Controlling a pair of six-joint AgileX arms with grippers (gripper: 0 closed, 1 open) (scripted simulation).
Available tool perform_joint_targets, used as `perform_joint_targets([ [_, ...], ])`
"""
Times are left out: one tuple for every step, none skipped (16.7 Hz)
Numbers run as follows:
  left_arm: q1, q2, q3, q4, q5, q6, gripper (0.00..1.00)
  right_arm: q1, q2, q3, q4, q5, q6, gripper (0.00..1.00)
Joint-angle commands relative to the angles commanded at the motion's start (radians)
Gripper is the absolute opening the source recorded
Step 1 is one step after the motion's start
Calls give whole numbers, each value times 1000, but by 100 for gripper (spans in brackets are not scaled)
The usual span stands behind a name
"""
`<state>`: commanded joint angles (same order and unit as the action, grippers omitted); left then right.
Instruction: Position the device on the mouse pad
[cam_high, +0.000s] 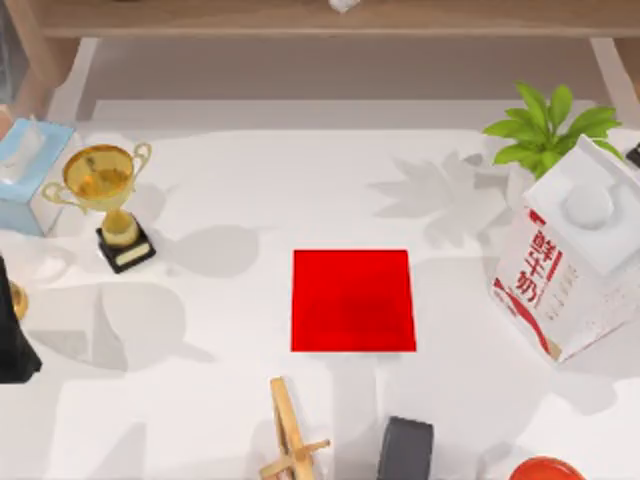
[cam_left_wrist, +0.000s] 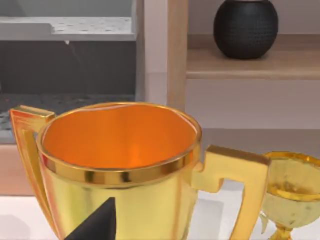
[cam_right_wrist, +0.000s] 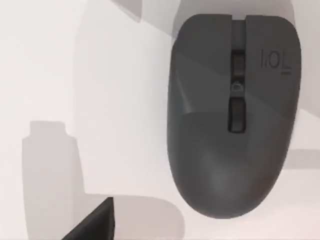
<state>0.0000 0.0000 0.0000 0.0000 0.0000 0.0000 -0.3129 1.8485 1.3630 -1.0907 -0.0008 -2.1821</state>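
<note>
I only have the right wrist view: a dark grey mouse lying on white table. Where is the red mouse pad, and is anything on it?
Observer: In the top view the mouse pad lies flat near the middle of the table, and nothing is on it.
Operator: What is near it that I should mind?
Observer: A milk carton sits to the pad's right, apart from it.
Operator: And on the other side?
Observer: A gold trophy stands farther off, towards the table's left and rear.
</note>
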Motion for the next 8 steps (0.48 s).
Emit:
perform_joint_targets([
  [0, 0, 0, 0, 0, 0, 100, 0, 0, 0, 0, 0, 0, 100],
  [0, 0, 0, 0, 0, 0, 100, 0, 0, 0, 0, 0, 0, 100],
  [0, 0, 0, 0, 0, 0, 100, 5, -3, -3, 2, 0, 1, 100],
  [0, 0, 0, 0, 0, 0, 100, 6, -2, -5, 5, 0, 2, 100],
  [0, 0, 0, 0, 0, 0, 100, 9, 4, -12, 17, 0, 7, 100],
  [0, 0, 0, 0, 0, 0, 100, 15, 12, -25, 38, 0, 14, 100],
  [0, 0, 0, 0, 0, 0, 100, 21, 24, -43, 67, 0, 21, 100],
  [0, 0, 0, 0, 0, 0, 100, 28, 37, -65, 102, 0, 28, 100],
])
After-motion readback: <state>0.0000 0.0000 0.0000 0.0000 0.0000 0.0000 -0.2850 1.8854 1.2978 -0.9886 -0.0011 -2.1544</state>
